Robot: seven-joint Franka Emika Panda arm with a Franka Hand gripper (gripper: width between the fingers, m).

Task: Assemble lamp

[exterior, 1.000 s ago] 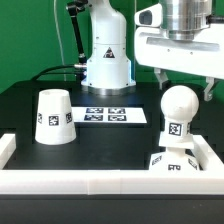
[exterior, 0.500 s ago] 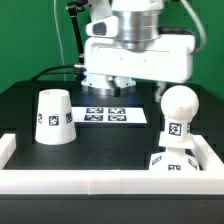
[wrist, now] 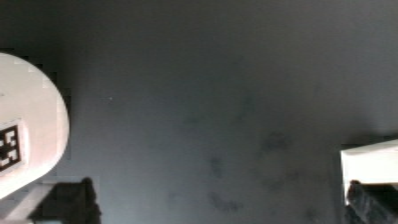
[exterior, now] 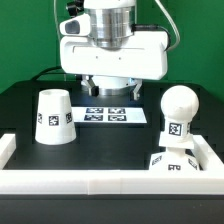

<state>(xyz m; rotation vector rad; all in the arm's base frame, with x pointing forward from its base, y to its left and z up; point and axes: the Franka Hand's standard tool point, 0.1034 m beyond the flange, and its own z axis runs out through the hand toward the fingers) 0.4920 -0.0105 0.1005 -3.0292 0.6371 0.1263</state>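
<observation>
The white cone shade (exterior: pixel 52 117) stands wide end down on the black table at the exterior view's left, a tag on its side. The ball-shaped bulb (exterior: pixel 178 108) stands upright on the small blocky base (exterior: pixel 170 163) at the exterior view's right, by the front rail. My gripper (exterior: pixel 113 90) hangs open and empty above the table's middle, between the shade and the bulb, touching neither. In the wrist view the gripper (wrist: pixel 217 205) shows two dark fingertips (wrist: pixel 64 200) wide apart over bare table, with the shade's curved side (wrist: pixel 25 125) at one edge.
The marker board (exterior: pixel 113 115) lies flat under and behind the gripper. White border rails (exterior: pixel 100 183) run along the front and sides. The robot's white pedestal (exterior: pixel 107 68) stands at the back. A white flat corner (wrist: pixel 374 160) shows in the wrist view; I cannot tell what it is.
The gripper has moved from above the bulb toward the exterior view's left, to over the table's middle. The shade, bulb and base have not moved.
</observation>
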